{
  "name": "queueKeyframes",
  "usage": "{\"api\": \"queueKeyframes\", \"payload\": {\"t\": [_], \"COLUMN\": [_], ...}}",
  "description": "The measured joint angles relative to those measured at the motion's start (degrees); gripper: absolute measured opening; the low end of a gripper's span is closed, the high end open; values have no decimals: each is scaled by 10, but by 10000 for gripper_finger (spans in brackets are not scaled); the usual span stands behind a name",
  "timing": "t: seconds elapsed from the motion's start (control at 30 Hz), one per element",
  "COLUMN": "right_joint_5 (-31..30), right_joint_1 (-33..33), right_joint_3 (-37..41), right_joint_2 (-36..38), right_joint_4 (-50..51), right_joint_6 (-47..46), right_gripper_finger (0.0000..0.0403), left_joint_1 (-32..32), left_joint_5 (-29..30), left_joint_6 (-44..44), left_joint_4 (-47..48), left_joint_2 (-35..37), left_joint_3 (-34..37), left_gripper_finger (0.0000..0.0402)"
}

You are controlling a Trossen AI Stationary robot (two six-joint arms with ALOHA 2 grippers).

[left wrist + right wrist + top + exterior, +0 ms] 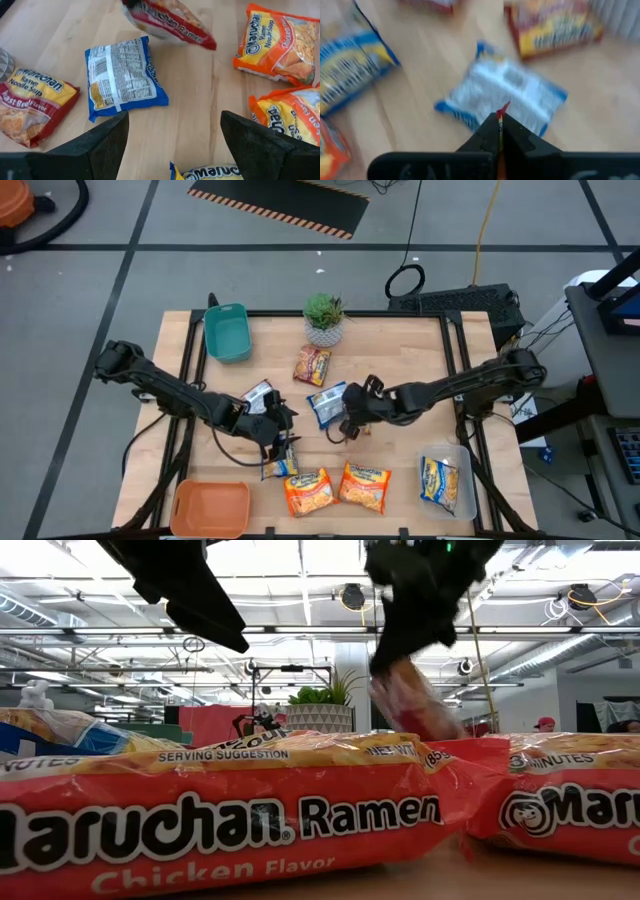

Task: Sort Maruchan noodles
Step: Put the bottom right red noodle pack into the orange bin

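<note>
Sorting is barely begun, I judge: one blue-and-yellow packet lies in the clear bin, while the teal bin and orange bin show nothing inside. The right gripper, above mid-table, pinches a red packet lifted clear of the wood; the left gripper hangs beside it, fingers spread and empty. Left on the table: two orange packets, a blue packet, a roast-beef packet by the plant, and others near the left gripper.
</note>
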State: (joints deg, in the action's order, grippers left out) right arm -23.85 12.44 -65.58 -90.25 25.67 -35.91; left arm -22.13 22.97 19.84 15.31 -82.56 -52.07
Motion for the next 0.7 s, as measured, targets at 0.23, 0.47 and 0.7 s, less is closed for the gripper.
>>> {"api": "queueKeyframes", "payload": {"t": [0.23, 0.47, 0.7], "right_joint_5": [-141, -264, -335], "right_joint_1": [48, 81, 103], "right_joint_3": [0, 0, 0], "right_joint_2": [29, 29, 28], "right_joint_4": [-106, -195, -208], "right_joint_6": [85, 191, 223], "right_gripper_finger": [0, 0, 0], "left_joint_1": [-2, 0, -9], "left_joint_5": [3, 71, 106], "left_joint_6": [42, 58, 27], "left_joint_4": [-37, -128, -219], "left_joint_2": [-22, -47, -69], "left_joint_3": [0, 0, 0], "left_gripper_finger": [319, 319, 319]}}
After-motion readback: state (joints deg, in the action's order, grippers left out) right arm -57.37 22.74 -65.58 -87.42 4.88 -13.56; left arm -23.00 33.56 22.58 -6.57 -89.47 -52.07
